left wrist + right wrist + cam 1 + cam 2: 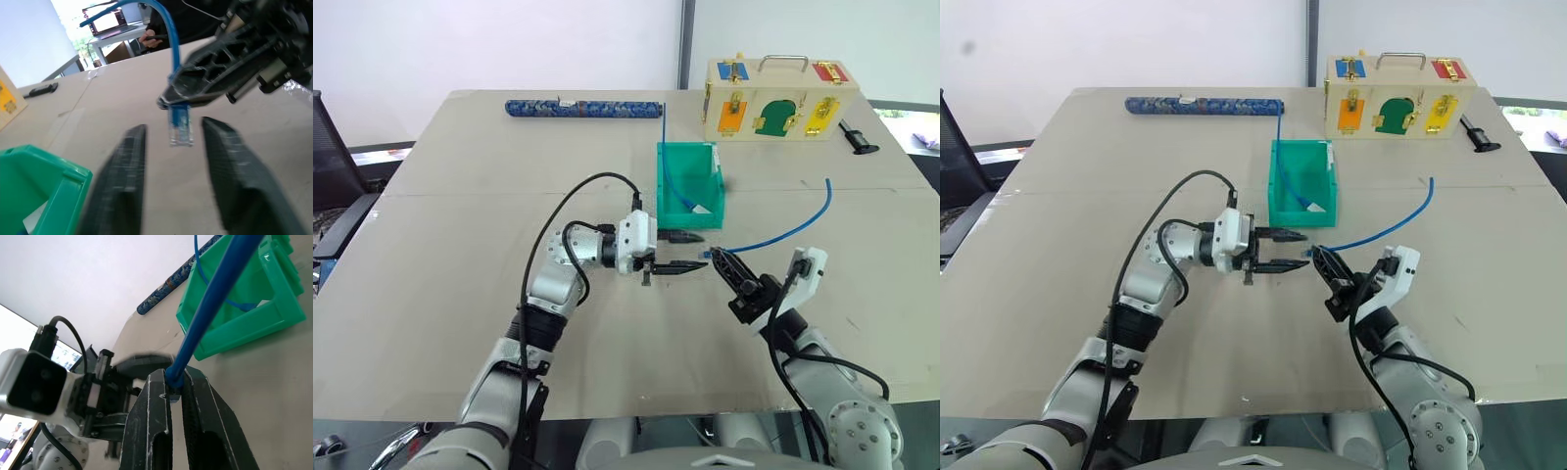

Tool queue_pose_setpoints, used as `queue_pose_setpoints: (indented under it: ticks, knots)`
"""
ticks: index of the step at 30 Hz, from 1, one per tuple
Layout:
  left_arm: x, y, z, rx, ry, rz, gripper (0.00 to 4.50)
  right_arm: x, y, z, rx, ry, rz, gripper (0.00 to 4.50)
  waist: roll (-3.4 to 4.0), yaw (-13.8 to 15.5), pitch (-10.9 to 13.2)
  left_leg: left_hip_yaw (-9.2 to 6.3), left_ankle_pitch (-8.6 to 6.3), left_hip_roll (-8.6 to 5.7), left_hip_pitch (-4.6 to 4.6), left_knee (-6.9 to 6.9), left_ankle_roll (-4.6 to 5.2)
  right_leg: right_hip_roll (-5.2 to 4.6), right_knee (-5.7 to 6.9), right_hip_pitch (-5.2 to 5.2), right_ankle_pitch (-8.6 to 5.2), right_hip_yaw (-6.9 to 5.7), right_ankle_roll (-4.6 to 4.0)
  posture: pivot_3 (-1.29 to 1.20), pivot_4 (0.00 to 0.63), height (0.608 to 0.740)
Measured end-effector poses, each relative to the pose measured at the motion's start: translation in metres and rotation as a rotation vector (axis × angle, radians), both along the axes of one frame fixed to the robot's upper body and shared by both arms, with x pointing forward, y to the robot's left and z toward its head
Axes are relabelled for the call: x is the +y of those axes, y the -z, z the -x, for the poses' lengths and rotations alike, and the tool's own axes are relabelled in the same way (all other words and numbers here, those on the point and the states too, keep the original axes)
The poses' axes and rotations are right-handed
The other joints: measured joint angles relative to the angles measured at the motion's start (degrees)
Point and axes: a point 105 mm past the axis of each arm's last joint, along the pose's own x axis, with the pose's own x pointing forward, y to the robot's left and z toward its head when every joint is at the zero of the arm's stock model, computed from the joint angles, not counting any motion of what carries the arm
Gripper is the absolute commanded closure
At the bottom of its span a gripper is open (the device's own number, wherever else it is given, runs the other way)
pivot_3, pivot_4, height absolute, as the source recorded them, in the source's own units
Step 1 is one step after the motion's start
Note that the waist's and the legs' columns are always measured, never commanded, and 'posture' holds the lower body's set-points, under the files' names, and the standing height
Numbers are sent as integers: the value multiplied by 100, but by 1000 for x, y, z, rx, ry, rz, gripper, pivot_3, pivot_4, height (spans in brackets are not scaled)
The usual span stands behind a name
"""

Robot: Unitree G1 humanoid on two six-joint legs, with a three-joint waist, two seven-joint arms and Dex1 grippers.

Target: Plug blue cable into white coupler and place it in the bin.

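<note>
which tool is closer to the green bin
Left. The left tool hangs just in front of the green bin's front lip; the right tool, gripping the blue cable, sits farther out to its right.

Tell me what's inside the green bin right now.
The bin holds a blue cord running down from over its back rim, ending in a white piece near the front wall. The front wall hides part of the floor, so anything lying there cannot be seen.

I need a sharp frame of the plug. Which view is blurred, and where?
Left wrist view: the left pincer's fingers are smeared, while the blue cable plug between them is fairly crisp. Right wrist view: the left pincer behind is blurred.
</note>
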Motion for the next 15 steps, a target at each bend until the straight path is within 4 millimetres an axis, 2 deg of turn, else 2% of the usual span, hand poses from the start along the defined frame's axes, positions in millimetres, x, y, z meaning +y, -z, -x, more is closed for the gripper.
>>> queue_pose_setpoints:
  ticks: [1,2,3,8,15]
  knots:
    - [8,-4,-5,30,-46,8,751,-1,1,0,2,7,-1,4500,0,-2,0,-3,0,1,0,0,0,0,0,0,0,0,0,0,150,740]
    - [12,-6,-7,41,-69,11,393,-1,1,0,3,9,-2,4500,1,-7,0,-4,0,2,1,0,0,1,0,0,0,0,0,0,150,740]
    - [13,-7,-8,46,-76,13,393,-1,1,0,3,9,-2,4500,1,-8,0,-3,0,3,2,0,0,1,1,0,0,1,0,0,150,740]
    - [56,-13,-22,202,-289,45,393,-8,4,1,-5,28,11,4500,2,-54,1,-5,0,22,0,-3,0,4,0,-2,-1,0,0,0,150,740]
    - [131,-38,-38,263,-569,71,393,-17,0,-8,-64,10,67,4500,1,-107,2,4,0,21,2,-7,-1,6,-1,-5,-1,0,-1,0,150,740]
